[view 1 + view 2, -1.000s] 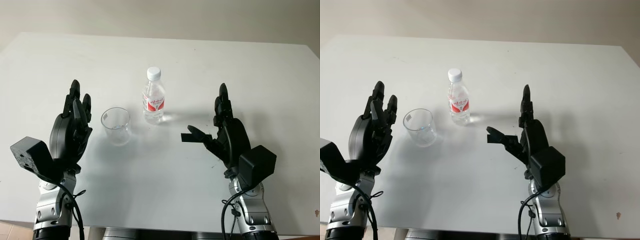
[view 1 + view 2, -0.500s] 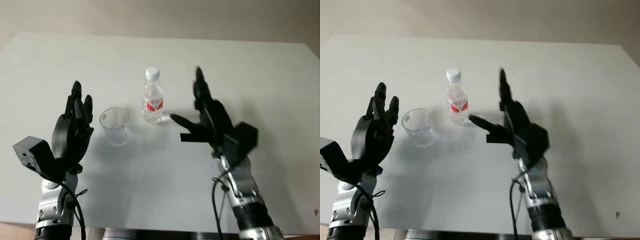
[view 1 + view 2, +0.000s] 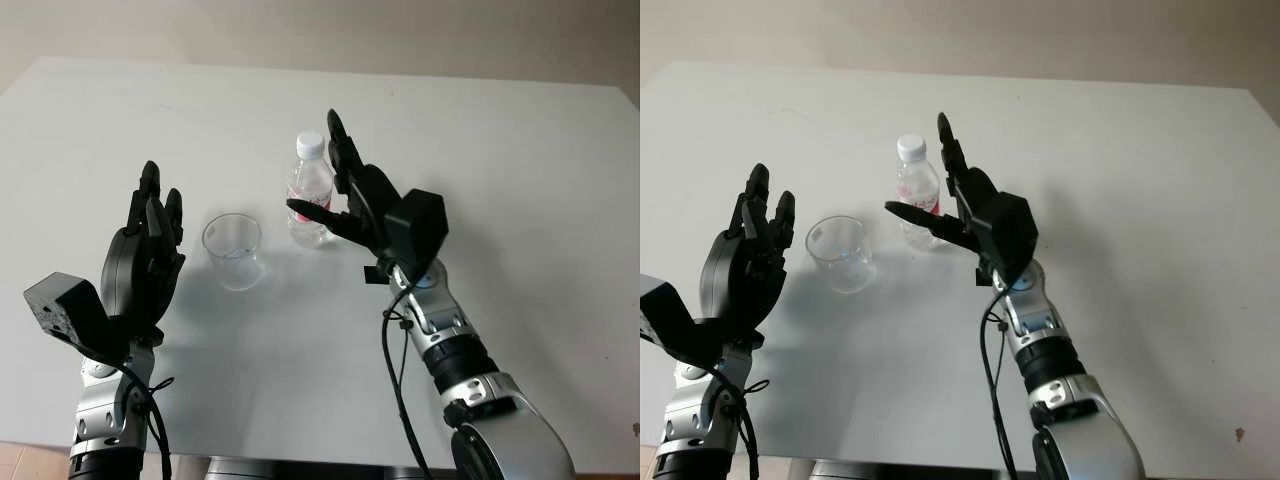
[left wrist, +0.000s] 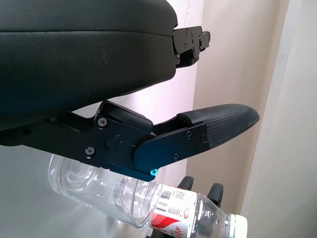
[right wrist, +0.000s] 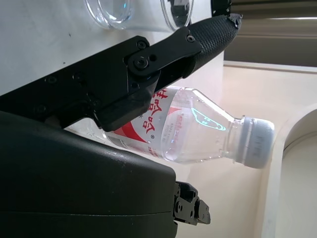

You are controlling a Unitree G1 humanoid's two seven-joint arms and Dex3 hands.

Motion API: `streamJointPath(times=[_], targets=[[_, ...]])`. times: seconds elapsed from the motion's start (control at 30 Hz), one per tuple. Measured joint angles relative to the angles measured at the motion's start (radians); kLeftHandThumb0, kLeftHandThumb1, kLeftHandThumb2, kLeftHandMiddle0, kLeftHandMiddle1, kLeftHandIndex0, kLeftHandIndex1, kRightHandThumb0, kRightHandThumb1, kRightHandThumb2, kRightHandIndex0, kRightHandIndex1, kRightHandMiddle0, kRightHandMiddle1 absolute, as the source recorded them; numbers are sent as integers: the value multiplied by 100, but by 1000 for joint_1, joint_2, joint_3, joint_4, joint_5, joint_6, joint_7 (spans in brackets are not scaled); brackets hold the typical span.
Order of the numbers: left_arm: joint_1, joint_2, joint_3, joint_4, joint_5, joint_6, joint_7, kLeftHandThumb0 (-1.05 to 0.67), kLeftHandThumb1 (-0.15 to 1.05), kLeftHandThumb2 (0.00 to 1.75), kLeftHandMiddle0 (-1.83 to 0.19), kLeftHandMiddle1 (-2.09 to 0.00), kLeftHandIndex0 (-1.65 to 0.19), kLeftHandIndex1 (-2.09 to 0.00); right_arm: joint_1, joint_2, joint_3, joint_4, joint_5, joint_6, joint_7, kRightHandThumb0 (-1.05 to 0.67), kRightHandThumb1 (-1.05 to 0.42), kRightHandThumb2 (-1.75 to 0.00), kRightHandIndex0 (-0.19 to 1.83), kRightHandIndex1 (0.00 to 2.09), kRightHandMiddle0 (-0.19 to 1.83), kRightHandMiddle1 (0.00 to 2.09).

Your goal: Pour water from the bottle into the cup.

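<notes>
- Table (image 3: 520, 150): white, flat surface. It carries the bottle and the cup.
- Bottle (image 3: 309, 190): clear plastic with a white cap and a red label. It stands upright near the middle of the table, capped.
- Cup (image 3: 232, 250): clear and upright. It stands just left of the bottle and slightly nearer the robot, apart from the bottle.
- Right hand (image 3: 345, 205): raised at the bottle's right side, palm turned toward the bottle. The long fingers (image 3: 335, 140) point up past the cap on the bottle's right. The thumb (image 3: 308, 211) reaches across the front of the bottle at label height.
- Right hand state: open, not closed on the bottle. In the right wrist view the bottle (image 5: 198, 131) lies between the thumb (image 5: 198, 37) and the palm shell, just beside the palm. Contact between hand and bottle cannot be told.
- The right wrist view also shows the cup (image 5: 136, 12) beyond the thumb, on the far side from the palm.
- Left hand (image 3: 148, 245): open, holding nothing. It is held up over the left part of the table, just left of the cup and not touching it, fingers pointing upward.
- In the left wrist view the cup (image 4: 94, 183) and the bottle (image 4: 198, 215) appear beyond the left thumb (image 4: 198, 134), the bottle partly seen through the cup's wall.
</notes>
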Motion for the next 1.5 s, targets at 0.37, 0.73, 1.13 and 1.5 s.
streamJointPath(times=[0.37, 0.73, 1.13, 1.5], targets=[[0, 0, 0, -1, 3, 4, 4, -82, 105, 71, 6, -6, 11, -6, -78, 26, -10, 225, -26, -61, -71, -97, -94, -6, -19, 0, -19, 0], [0, 0, 1, -2, 0, 5, 5, -81, 105, 71, 6, -6, 11, -6, -98, 46, -36, 286, -1, -94, -57, -93, -92, -5, -19, 0, -19, 0], [0, 2, 1, -3, 1, 5, 2, -81, 105, 71, 6, -5, 11, -6, -142, 66, -44, 347, -2, -108, -89, -88, -91, -5, -19, 0, -19, 0], [1, 1, 1, -17, 3, 13, 12, -80, 105, 72, 7, -5, 11, -5, -208, 71, -62, 432, -8, -90, -164, -42, -90, -5, 3, 152, 0, 167]])
